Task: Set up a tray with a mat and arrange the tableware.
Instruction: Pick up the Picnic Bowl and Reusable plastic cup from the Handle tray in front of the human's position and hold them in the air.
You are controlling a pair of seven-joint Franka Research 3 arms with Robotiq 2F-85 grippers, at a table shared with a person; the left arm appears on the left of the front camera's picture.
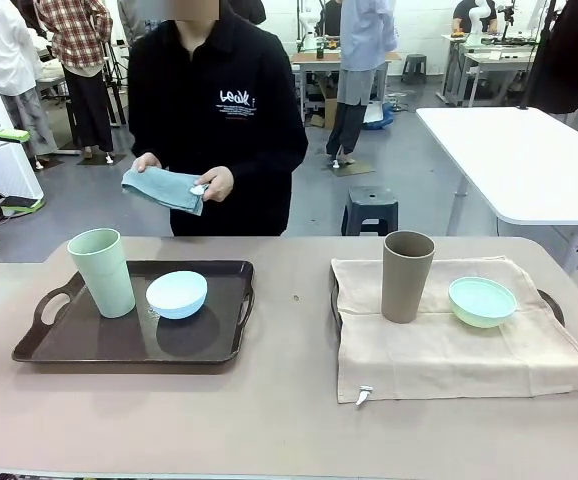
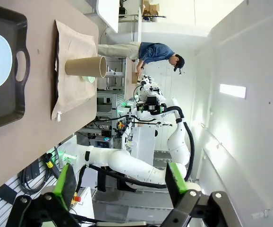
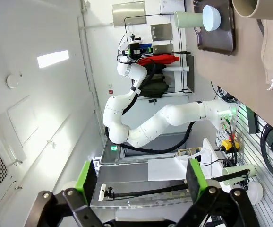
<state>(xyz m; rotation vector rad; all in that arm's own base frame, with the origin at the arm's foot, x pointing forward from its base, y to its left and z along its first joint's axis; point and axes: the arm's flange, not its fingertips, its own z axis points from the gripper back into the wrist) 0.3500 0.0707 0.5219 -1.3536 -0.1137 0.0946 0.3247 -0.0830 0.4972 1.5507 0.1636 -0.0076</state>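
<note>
Since the table [image 1: 289, 420] carries two settings side by side, take its far edge as 12 o'clock. A person [image 1: 219, 110] stands near 11, both hands [image 1: 214, 183] holding a folded grey-blue cloth [image 1: 164, 188] above the far edge, probably the mat meant for the bare setting.

At 9 o'clock the dark tray [image 1: 89, 350] has no mat. At 3 o'clock the second tray [image 1: 552, 303] lies under a beige mat [image 1: 449, 360] that drapes over its near rim, so that side looks finished.

On the dark tray the pale green cup [image 1: 102, 272] stands upright at the tray's 10 o'clock, with the light blue bowl [image 1: 177, 294] just beside it toward 3. On the mat, the taupe cup [image 1: 407, 276] stands upright, with the mint bowl [image 1: 482, 301] near it at its 3 o'clock.

Cup and bowl sitting directly on the dark tray are the obstacle: they likely must be lifted off before a cloth goes under. A stool [image 1: 369, 210] stands beyond the table.

The left gripper [image 2: 121, 182] and right gripper [image 3: 141, 177] hang away from the table, jaws spread wide with nothing between them.
</note>
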